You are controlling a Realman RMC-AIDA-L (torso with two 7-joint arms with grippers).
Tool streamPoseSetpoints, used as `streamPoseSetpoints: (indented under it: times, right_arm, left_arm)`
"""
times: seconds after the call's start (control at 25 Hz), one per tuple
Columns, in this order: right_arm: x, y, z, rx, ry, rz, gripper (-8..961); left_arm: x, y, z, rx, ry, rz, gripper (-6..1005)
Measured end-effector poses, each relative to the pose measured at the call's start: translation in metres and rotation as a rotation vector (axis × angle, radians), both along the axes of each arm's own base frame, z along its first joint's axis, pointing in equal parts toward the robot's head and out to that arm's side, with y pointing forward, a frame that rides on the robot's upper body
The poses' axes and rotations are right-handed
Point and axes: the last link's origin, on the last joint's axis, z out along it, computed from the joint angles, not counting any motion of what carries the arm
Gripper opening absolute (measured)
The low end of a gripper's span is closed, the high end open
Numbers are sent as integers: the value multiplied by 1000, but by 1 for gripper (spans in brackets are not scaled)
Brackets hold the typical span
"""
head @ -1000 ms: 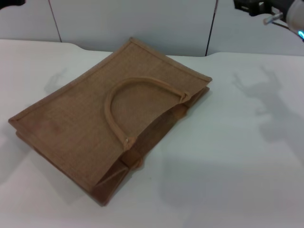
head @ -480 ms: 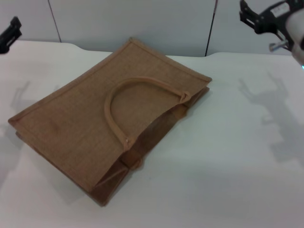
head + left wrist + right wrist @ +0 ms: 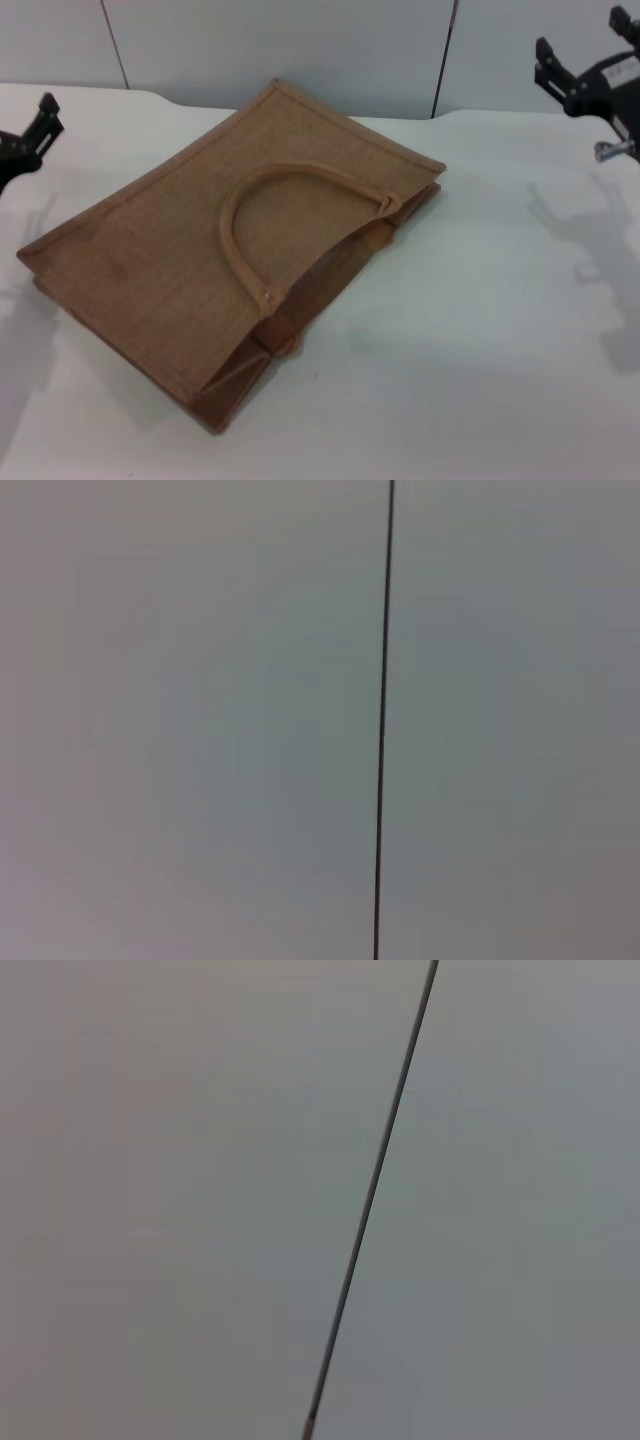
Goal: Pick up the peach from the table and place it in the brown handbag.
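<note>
The brown handbag point(image 3: 240, 240) lies flat on the white table point(image 3: 480, 330), its mouth toward the near right and one arched handle point(image 3: 262, 195) resting on its upper side. The peach is not in view in any frame. My left gripper point(image 3: 25, 135) hangs above the table at the far left edge of the head view, well left of the bag. My right gripper point(image 3: 583, 45) is raised at the far right, its two black fingers spread apart and empty. Both wrist views show only wall.
Grey wall panels stand behind the table, with dark seams point(image 3: 443, 60) between them; one seam also shows in the left wrist view point(image 3: 383, 720) and one in the right wrist view point(image 3: 370, 1200). The arms' shadows fall on the table at both sides.
The left gripper has come into view at the left edge and moved lower. The right gripper has moved right and lower. The handbag has not moved.
</note>
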Motion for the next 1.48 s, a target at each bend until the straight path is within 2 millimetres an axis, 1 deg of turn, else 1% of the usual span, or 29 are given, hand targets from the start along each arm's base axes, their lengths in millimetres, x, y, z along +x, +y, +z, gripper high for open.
streamPoseSetpoints:
  times: [0.08,0.36,0.56,0.72,0.76,0.8,0.84,0.96,1.16,1.28,1.48]
  right_arm:
    - [1,-1,-3,-13,10,2,880]
    - [4,-7,-11,-48,10,1,880]
    - [9,-10,-11,-45,14,-2,880]
    - [11,-17,-8,-19,31,24,880]
    - [14,-18,-7,-12,35,24,880]
    - [23,-21,-2,10,45,14,880]
    - [23,-21,-2,10,45,14,880]
    - [37,-24,4,39,52,-11,880]
    - [52,-21,10,64,66,-75,880]
    - [55,-19,9,63,65,-91,880]
    - [53,-17,8,60,65,-88,880]
  left_arm:
    - [-1,-3,-5,-2,3,9,876]
    - [-4,-17,-15,14,43,8,876]
    - [-5,-21,-18,13,35,18,876]
    - [-6,-26,-22,11,21,17,876]
    - [-6,-26,-22,11,21,17,876]
    - [-5,-27,-22,14,20,11,876]
    - [-5,-27,-22,16,19,8,876]
    - [-2,-25,-22,19,26,-1,876]
    - [1,-23,-23,18,27,-8,876]
    - [1,-23,-25,12,24,-4,876]
    - [3,-19,-27,4,30,-2,876]
